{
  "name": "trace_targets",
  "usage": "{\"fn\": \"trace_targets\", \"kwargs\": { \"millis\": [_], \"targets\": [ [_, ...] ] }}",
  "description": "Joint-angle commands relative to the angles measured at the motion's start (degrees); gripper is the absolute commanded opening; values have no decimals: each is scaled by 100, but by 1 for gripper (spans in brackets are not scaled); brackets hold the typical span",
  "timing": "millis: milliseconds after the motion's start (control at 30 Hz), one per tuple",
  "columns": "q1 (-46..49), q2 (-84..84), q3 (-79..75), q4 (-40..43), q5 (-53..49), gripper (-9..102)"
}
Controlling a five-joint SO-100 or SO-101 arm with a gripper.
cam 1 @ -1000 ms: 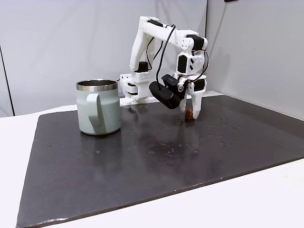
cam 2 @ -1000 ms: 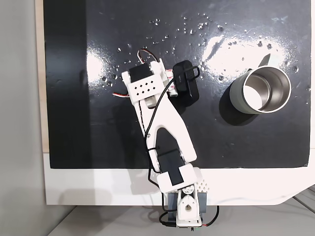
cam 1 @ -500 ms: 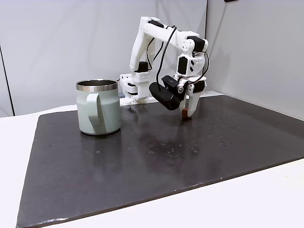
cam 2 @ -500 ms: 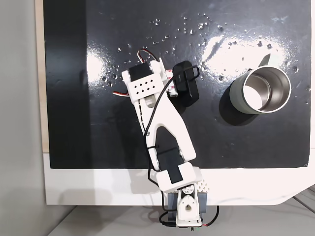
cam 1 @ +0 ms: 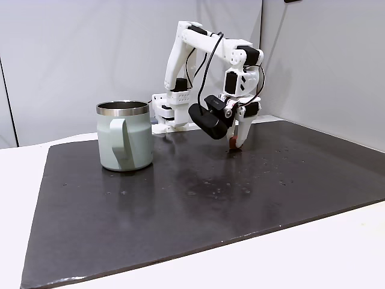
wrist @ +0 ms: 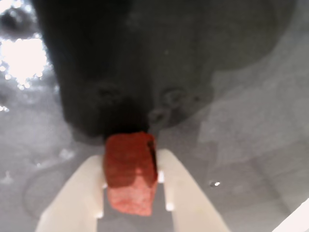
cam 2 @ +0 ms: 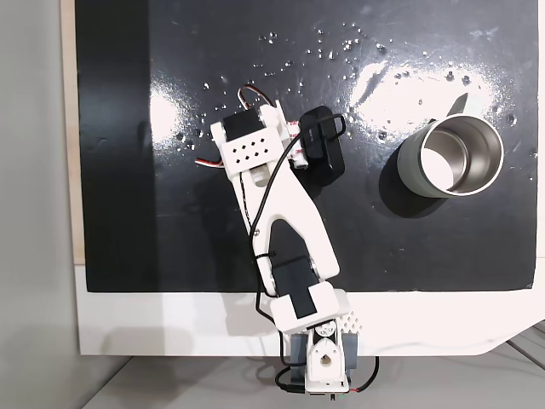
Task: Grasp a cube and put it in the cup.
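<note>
The white two-finger hand (wrist: 131,205) is clenched on the tiny brick-red cube (wrist: 129,173), which sits pinched between its pale fingertips (wrist: 77,193). In a fixed view the hand (cam 1: 237,144) hangs just above the dark, glossy slab surface (cam 1: 198,198), with the cube (cam 1: 233,143) a small reddish speck at its tip.

The main risk, as I judge it, is the grip. In the wrist view the cube sits out at the very ends of the fingers and looks slightly turned, so a quick swing could twist it loose and drop it onto the slab. The carry is also long: the pale sage-green mug with a bare steel rim (cam 1: 124,136) stands well apart from the hand, off to the left in that fixed view. Its tall wall means too low a path would knock the rim (cam 2: 451,155) or push the mug. Releasing off-centre could bounce the cube off the steel edge.

The cube looks matte, rough-faced and a little uneven, its lower part lit paler.
</note>
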Motion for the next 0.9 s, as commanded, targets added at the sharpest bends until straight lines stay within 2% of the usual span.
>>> {"fn": "trace_targets", "kwargs": {
  "millis": [0, 867],
  "targets": [
    [44, 475, -325, 114, 26, 0],
    [105, 2602, -1942, 1160, 202, 0]
  ]
}}
